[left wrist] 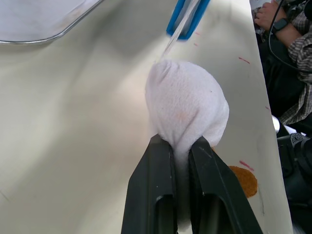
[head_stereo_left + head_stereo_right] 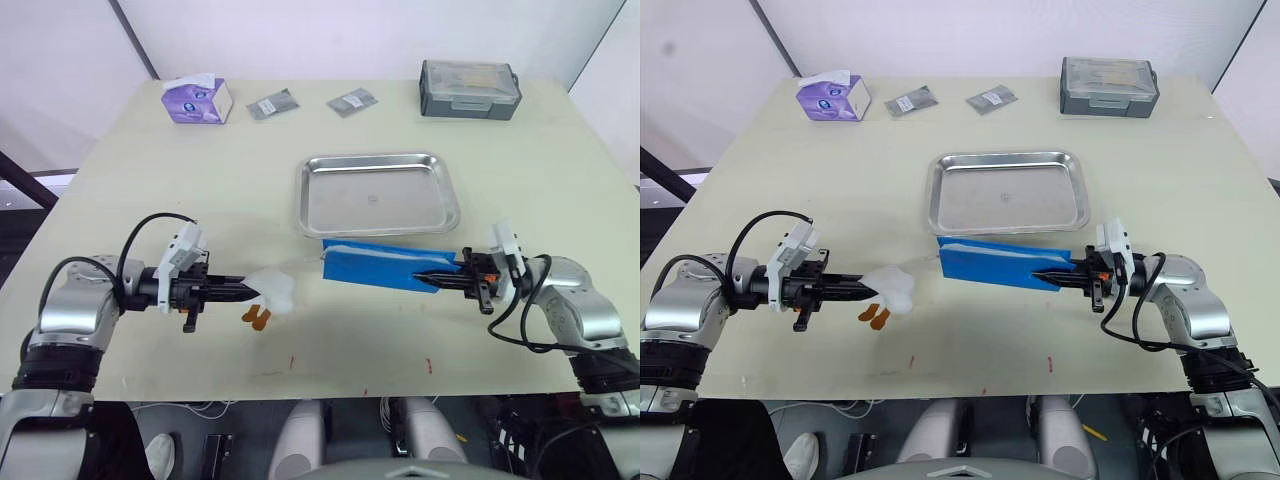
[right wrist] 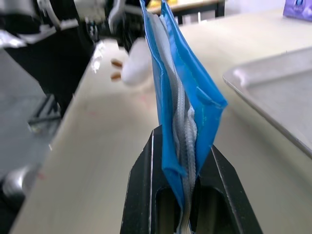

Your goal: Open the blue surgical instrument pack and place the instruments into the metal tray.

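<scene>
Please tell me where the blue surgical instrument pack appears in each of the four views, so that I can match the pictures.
Left eye view: the blue surgical instrument pack lies just in front of the metal tray, its right end in the right claw.
Right eye view: same place, below the tray.
Left wrist view: one blue end at the top edge, above the white bundle.
Right wrist view: centre, edge-on, between the fingers.
Shared landmark: the tray.

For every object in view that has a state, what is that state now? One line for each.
Blue surgical instrument pack: lifted, partly peeled open.
White cloth-like wad: pinched in the left gripper.
Right gripper: shut on the pack's end.
Shiny steel rectangular tray: empty.
Grey lidded box: closed.
</scene>
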Available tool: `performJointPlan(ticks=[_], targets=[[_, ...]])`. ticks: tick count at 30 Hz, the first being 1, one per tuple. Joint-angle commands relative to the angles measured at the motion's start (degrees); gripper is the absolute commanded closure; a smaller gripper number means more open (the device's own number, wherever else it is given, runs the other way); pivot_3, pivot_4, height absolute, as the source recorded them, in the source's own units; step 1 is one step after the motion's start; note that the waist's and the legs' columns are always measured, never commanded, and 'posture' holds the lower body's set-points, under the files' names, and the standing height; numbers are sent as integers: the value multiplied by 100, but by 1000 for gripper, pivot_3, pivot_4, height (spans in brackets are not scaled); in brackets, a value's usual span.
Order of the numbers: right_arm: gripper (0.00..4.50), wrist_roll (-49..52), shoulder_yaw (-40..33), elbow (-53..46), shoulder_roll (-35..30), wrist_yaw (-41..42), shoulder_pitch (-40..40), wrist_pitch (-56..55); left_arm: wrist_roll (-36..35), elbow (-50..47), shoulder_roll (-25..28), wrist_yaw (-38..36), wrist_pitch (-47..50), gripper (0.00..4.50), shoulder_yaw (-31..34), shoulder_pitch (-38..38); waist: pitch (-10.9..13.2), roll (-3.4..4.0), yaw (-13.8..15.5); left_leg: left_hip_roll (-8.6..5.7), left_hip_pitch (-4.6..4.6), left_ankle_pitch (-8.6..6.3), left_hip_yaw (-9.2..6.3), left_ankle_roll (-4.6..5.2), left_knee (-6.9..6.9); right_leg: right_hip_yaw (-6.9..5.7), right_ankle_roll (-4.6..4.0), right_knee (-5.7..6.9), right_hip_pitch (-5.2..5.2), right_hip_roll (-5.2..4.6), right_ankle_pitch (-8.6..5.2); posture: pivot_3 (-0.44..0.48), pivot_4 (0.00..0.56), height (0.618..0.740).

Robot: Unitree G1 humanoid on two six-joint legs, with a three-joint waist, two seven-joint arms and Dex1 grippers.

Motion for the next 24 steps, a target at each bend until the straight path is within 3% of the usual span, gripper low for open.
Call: performJointPlan(ticks=[1, 10, 18, 24], targets=[[4500, 860, -475, -522, 221, -375, -158, 582, -20, -163, 61, -150, 73, 4445, 15, 15, 0, 0, -2, 0, 0, 0, 0, 0, 0, 0, 0, 0, 0, 0, 0, 0, 150, 734], [4500, 1424, -669, -862, 755, -1067, -412, 1211, -72, -287, 51, -188, 188, 4445, 0, -5, 2, 0, -3, 1, -1, 0, -1, 0, 0, 0, 0, 1, -1, 0, 0, 0, 150, 734], [4500, -59, 66, -474, 425, -661, -569, 170, 395, 34, 554, -339, -318, 4445, -207, -44, 2, 1, -10, 0, -1, 0, 3, 0, -2, 2, 0, 2, -5, 2, 0, 0, 150, 734], [4500, -761, 456, -5, 402, -331, -638, -676, 261, -41, 925, -339, -311, 4445, -794, -123, 3, -1, -6, 0, -4, 0, 7, 0, -2, 3, 0, 2, -8, 2, 0, 0, 150, 734]])
